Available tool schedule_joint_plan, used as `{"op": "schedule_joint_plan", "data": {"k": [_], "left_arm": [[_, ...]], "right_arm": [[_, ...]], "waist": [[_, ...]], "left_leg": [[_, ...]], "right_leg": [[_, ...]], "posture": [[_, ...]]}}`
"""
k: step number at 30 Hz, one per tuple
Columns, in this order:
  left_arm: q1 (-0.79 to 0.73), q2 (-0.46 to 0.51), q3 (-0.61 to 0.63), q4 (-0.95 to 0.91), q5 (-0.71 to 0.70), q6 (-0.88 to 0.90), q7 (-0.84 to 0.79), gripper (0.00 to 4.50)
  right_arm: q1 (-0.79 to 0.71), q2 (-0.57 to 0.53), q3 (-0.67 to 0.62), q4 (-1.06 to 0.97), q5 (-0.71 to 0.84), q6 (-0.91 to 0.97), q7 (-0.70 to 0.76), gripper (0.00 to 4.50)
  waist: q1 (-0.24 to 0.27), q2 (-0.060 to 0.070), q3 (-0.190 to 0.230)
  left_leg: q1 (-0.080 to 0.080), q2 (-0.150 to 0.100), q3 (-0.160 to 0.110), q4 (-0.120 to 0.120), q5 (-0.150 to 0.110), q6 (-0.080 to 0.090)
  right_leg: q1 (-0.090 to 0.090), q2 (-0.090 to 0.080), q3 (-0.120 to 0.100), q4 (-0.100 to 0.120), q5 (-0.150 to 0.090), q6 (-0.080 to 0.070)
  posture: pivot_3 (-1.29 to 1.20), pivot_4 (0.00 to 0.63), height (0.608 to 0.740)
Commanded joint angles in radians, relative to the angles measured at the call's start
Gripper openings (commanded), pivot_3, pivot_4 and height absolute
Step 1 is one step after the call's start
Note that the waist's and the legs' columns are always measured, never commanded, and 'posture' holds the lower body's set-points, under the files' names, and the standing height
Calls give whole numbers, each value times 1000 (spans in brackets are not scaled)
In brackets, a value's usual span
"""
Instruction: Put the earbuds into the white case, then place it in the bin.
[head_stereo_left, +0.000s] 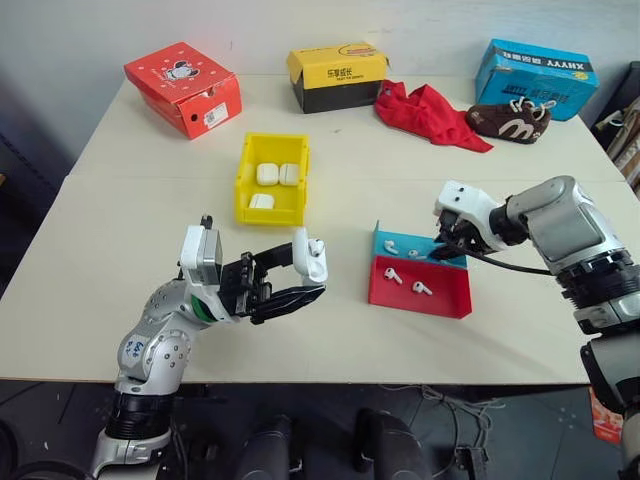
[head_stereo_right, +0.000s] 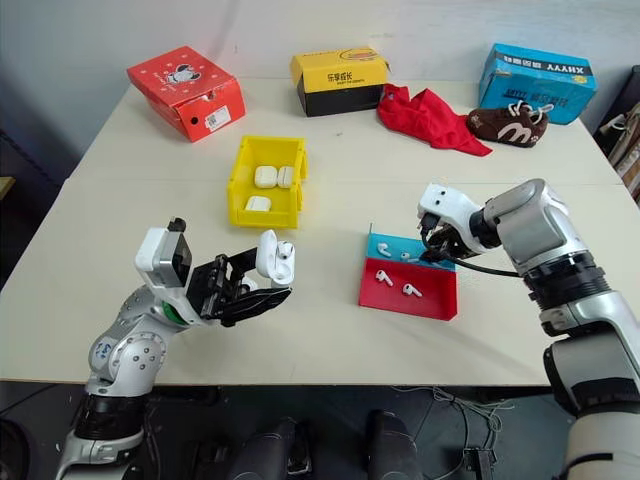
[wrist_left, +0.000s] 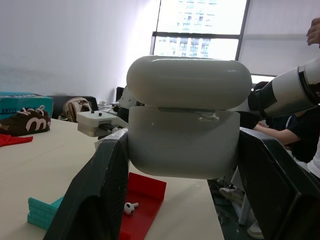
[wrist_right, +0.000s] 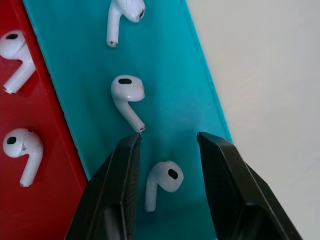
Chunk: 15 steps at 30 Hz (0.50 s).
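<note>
I have the left gripper (head_stereo_left: 300, 272) clamped on the white case (head_stereo_left: 316, 259), fingers (wrist_left: 95, 200) pressing its two sides and holding it above the near edge of the worktop (head_stereo_left: 120, 290); the case stands upright, lid on top and slightly ajar. The right gripper (wrist_right: 167, 150) hangs over the blue half of the red-and-blue tray (head_stereo_left: 445, 300), right of the worktop's middle, fingers apart and straddling one of the earbuds (wrist_right: 162, 182), not yet pinching it. That earbud lies flat with its stem pointing back toward the wrist; others lie beside it in both halves. The bin (head_stereo_left: 243, 185) sits toward the middle of the worktop with three closed cases (head_stereo_left: 278, 174) inside.
</note>
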Motion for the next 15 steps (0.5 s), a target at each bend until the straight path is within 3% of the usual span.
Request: {"op": "schedule_joint_plan", "data": {"k": [1, 15], "left_arm": [[6, 2, 7, -45, -13, -7, 7, 2776], [22, -17, -5, -56, -8, -17, 24, 2776]], "right_arm": [[-49, -2, 24, 18, -56, 25, 15, 1787], [-80, 12, 70, 94, -164, 9, 68, 1787]], "waist": [[-1, 0, 0], [0, 0, 0]], "left_leg": [[0, 0, 0, 0, 0, 0], [0, 0, 0, 0, 0, -1]], "right_leg": [[0, 0, 0, 0, 0, 0], [0, 1, 0, 0, 0, 0]], "posture": [[0, 150, 740], [0, 150, 740]]}}
